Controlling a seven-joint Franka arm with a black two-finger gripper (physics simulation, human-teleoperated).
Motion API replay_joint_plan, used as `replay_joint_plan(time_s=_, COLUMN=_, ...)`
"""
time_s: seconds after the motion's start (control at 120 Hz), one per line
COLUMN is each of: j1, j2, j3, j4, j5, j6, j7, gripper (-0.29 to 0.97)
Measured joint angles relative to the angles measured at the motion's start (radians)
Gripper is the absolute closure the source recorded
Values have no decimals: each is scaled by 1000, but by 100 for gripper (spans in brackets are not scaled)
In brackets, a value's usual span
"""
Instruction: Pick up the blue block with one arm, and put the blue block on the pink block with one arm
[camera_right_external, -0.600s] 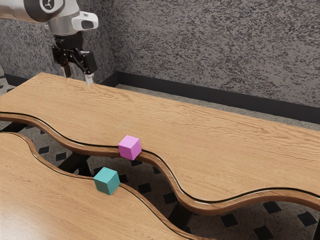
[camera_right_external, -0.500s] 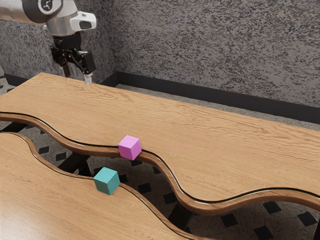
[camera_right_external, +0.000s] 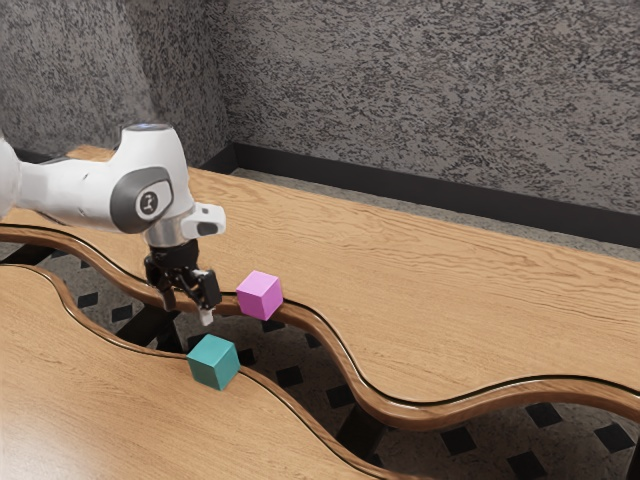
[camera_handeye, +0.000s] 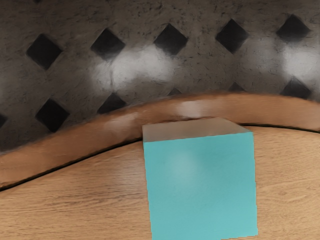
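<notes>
Two blocks, one gripper. Item 1: gripper (camera_right_external: 187, 309), fingers parted and empty, poised above and just left of the blue block in the exterior view. Item 2: blue block (camera_right_external: 213, 362) (camera_handeye: 200, 185), on the near table (camera_right_external: 80, 400) at its wavy edge. Item 3: pink block (camera_right_external: 260, 295), on the far table (camera_right_external: 420, 290) edge, apart from blue.

So my wrist cam has the blue block (camera_handeye: 200, 187) (honestly more of a teal) sitting flat on the wooden table (camera_handeye: 70, 200), just beside its wavy edge (camera_handeye: 90, 137). The block's face turned toward that edge looks greyish and shaded, while the top face is bright. The glossy edge curves past the block. Beyond it there's the floor (camera_handeye: 70, 85), speckled grey with dark diamond tiles (camera_handeye: 45, 50) and a couple of soft light patches (camera_handeye: 135, 67).
</notes>
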Motion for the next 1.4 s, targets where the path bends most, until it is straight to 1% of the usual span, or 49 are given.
replay_joint_plan(time_s=0.175, j1=1, j2=124, j3=-2, j4=-2, j5=-69, j6=100, j7=11, gripper=0)
replay_joint_plan(time_s=0.3, j1=2, j2=166, j3=-4, j4=-3, j5=-102, j6=157, j7=19, gripper=0)
replay_joint_plan(time_s=0.467, j1=-24, j2=153, j3=-4, j4=-18, j5=-128, j6=197, j7=26, gripper=0)
replay_joint_plan(time_s=0.65, j1=-27, j2=127, j3=-3, j4=-72, j5=-156, j6=215, j7=33, gripper=0)
replay_joint_plan(time_s=1.0, j1=-27, j2=220, j3=-3, j4=-74, j5=-189, j6=240, j7=40, gripper=0)
replay_joint_plan(time_s=1.033, j1=-27, j2=223, j3=-3, j4=-74, j5=-191, j6=241, j7=40, gripper=3)
replay_joint_plan(time_s=1.067, j1=-27, j2=222, j3=-3, j4=-74, j5=-192, j6=242, j7=41, gripper=9)
replay_joint_plan(time_s=1.133, j1=-29, j2=198, j3=-3, j4=-73, j5=-190, j6=242, j7=42, gripper=23)
replay_joint_plan(time_s=1.208, j1=-41, j2=138, j3=-3, j4=-74, j5=-169, j6=240, j7=42, gripper=32)
replay_joint_plan(time_s=1.3, j1=-45, j2=62, j3=-1, j4=-73, j5=-107, j6=240, j7=37, gripper=35)
replay_joint_plan(time_s=1.4, j1=-53, j2=42, j3=16, j4=-39, j5=-13, j6=245, j7=32, gripper=36)
